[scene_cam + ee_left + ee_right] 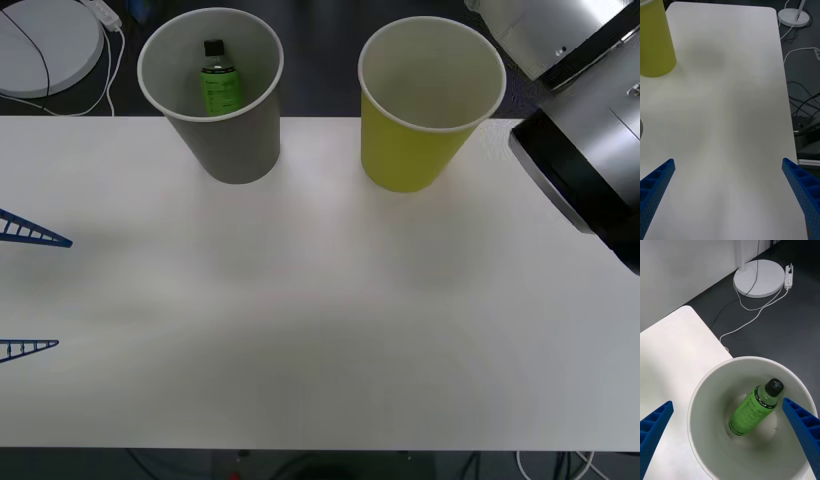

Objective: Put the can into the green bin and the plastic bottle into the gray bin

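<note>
Hanging over the white table (320, 330), nearer the robot than the gray bin (235, 140) and well to its left, the left gripper (62, 293) has its two blue ribbed fingers spread wide and holds nothing. In its wrist view the left gripper (728, 160) has only bare tabletop between the fingers.

The gray bin stands upright at the table's far edge. The bottle (219, 82) lies inside it, leaning against the inner wall with its black cap uppermost and its base on the bin's floor. The green bin (420, 140) stands upright just to the right of the gray bin, apart from it, on the same far edge.

The right arm's silver and black body (590, 170) sits farther right of the gray bin, past the green bin. The right gripper (728, 401) looks down into the gray bin (707, 420) from above; its fingers are wide apart and empty, and the bottle (752, 410) lies below them.

Beyond the gray bin, on the dark floor, are a round white base (40, 45), a white power strip (789, 276) and loose white cables (748, 313).
</note>
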Tool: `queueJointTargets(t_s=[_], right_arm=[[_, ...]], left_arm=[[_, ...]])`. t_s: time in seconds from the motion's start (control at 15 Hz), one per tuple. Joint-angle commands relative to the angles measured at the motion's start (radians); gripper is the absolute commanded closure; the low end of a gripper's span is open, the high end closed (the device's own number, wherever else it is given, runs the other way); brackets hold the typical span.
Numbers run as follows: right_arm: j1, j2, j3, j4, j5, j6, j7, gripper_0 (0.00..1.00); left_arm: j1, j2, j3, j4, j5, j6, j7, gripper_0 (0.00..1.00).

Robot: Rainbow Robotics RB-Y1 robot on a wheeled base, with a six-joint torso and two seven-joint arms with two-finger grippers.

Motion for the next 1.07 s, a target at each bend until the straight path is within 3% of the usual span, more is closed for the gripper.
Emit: queueJointTargets(t_s=[0.07,0.47,1.07], right_arm=[[0.066,-0.056,0.000,-0.133,-0.021,-0.022,-0.001,0.00],[0.237,-0.193,-0.042,-0.428,-0.093,-0.056,0.014,0.00],[0.596,-0.371,-0.186,-0.828,-0.173,-0.065,0.201,0.00]], left_arm=[[0.000,0.000,0.000,0.000,0.000,0.000,0.000,0.00],[0.000,0.000,0.000,0.000,0.000,0.000,0.000,0.00],[0.000,0.000,0.000,0.000,0.000,0.000,0.000,0.00]])
